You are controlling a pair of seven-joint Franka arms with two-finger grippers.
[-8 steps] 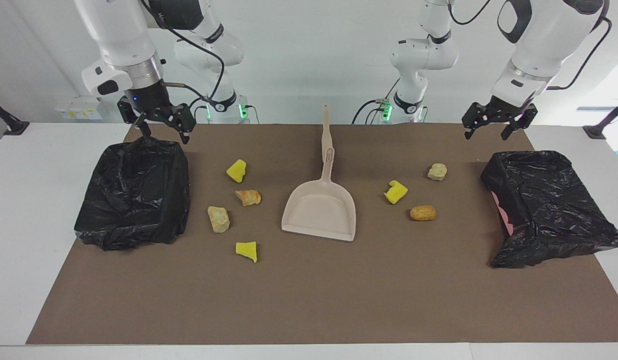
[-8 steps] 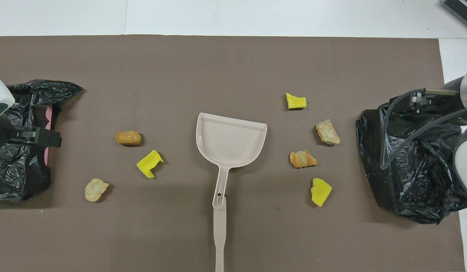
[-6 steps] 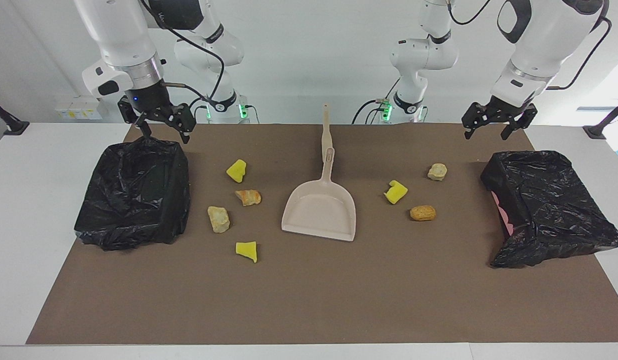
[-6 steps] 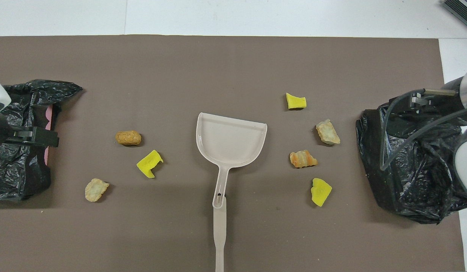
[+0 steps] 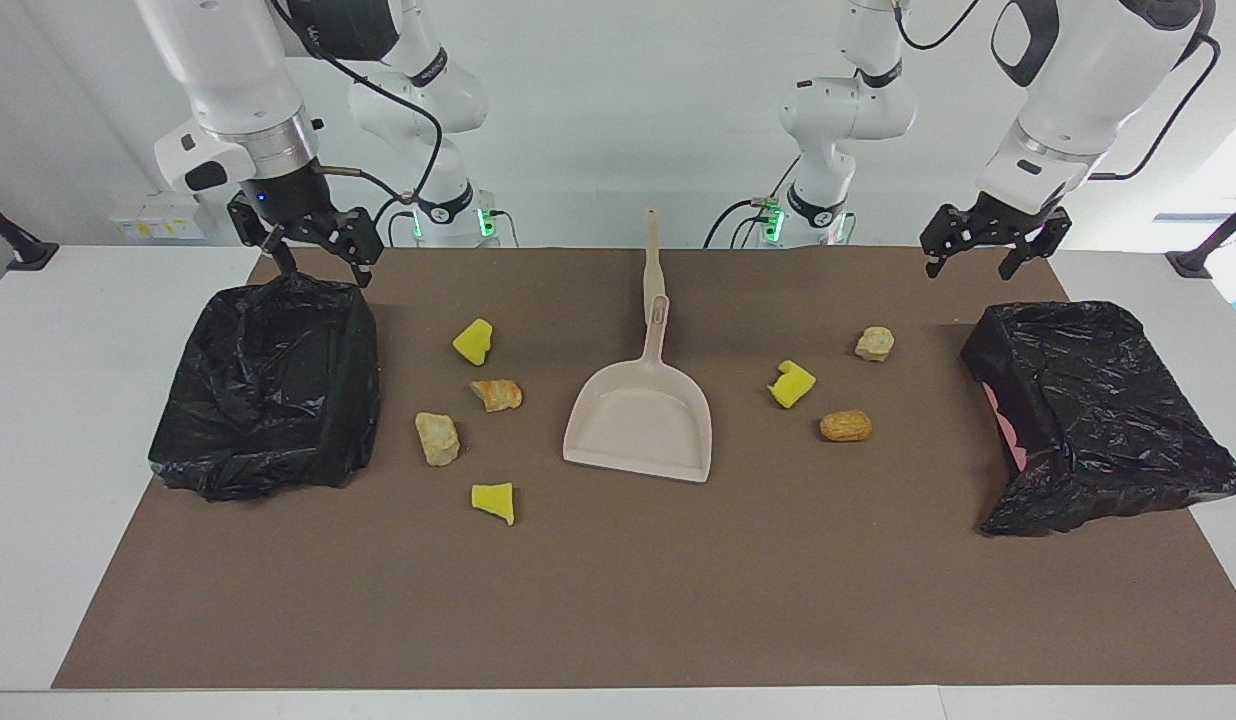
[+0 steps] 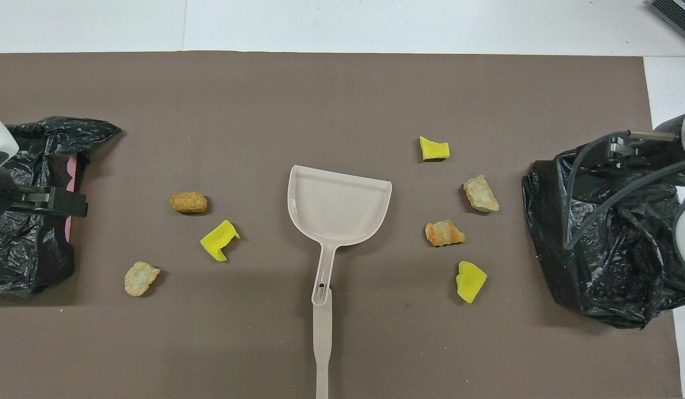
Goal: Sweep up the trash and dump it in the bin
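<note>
Several trash chunks lie on the brown mat (image 5: 618, 600) around a beige dustpan (image 5: 640, 425). Toward the right arm's end are a yellow piece (image 5: 473, 341), an orange lump (image 5: 497, 394), a tan lump (image 5: 437, 438) and a yellow piece (image 5: 494, 501). Toward the left arm's end are a yellow piece (image 5: 793, 384), a brown lump (image 5: 845, 426) and a beige lump (image 5: 875, 343). My right gripper (image 5: 320, 268) is open over a black-bagged bin (image 5: 268, 390). My left gripper (image 5: 971, 268) is open in the air over the second bin (image 5: 1093, 415).
The dustpan (image 6: 338, 208) lies flat at the mat's middle, its long handle (image 6: 322, 332) pointing toward the robots. The bins (image 6: 603, 260) (image 6: 32, 244) stand at the two ends of the mat. White table surrounds the mat.
Both grippers have barely moved. The trash, dustpan and bins have not moved.
</note>
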